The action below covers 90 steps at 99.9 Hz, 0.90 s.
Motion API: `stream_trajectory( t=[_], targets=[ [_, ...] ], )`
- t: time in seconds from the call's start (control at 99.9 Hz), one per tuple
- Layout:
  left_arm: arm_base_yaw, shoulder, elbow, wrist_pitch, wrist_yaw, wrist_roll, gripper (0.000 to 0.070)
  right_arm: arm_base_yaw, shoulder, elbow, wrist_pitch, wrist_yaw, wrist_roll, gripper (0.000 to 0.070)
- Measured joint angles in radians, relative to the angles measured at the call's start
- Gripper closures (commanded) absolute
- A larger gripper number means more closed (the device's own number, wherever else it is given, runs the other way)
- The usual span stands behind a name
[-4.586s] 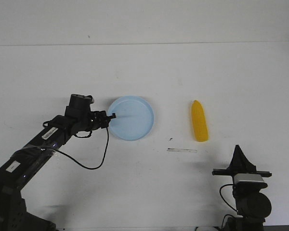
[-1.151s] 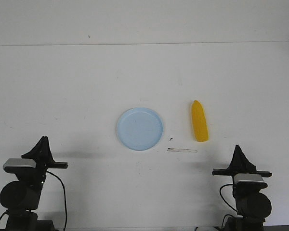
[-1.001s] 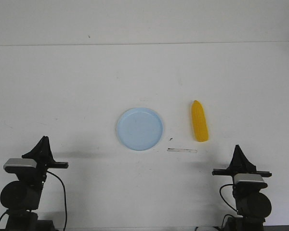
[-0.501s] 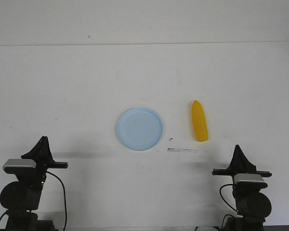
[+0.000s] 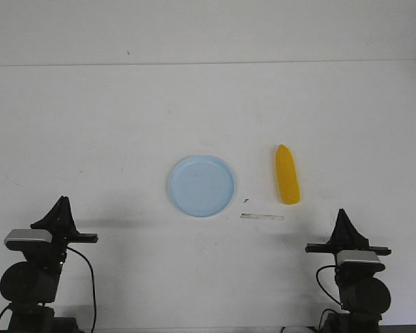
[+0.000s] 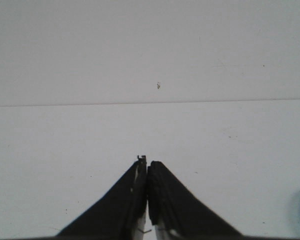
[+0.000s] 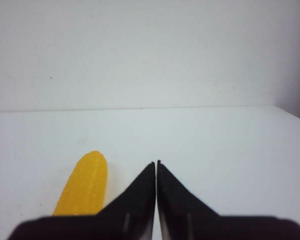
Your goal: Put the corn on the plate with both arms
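Evidently unfinished: the left gripper (image 5: 61, 202) is parked near-left of the plate (image 5: 201, 207), fingers pressed together and empty; the plate lies bare, the corn (image 5: 287, 175) rests on the table (image 5: 208, 104) just right of it, and the right gripper (image 5: 344, 215), likewise closed and empty, has yet to fetch it.

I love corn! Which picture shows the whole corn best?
The front view: the corn lies whole on the table beside the plate. The right wrist view shows only part of it; the left wrist view shows none.
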Motion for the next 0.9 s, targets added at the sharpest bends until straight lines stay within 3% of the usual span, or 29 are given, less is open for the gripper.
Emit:
stream_trajectory(
  t=[0.18, 0.32, 0.561, 0.901],
  targets=[
    [0.000, 0.000, 0.000, 0.000, 0.000, 0.000, 0.0699, 0.000, 0.000, 0.000, 0.003, -0.008, 0.071, 0.0699],
    [0.000, 0.000, 0.000, 0.000, 0.000, 0.000, 0.0698, 0.010, 0.001, 0.011, 0.050, -0.096, 0.115, 0.0699],
    [0.000, 0.000, 0.000, 0.000, 0.000, 0.000, 0.0698, 0.048, 0.120, 0.134, 0.061, -0.082, 0.095, 0.0699],
    [0.000, 0.000, 0.000, 0.000, 0.000, 0.000, 0.0699, 0.120, 0.491, 0.380, 0.014, -0.073, 0.014, 0.0699]
  ],
)
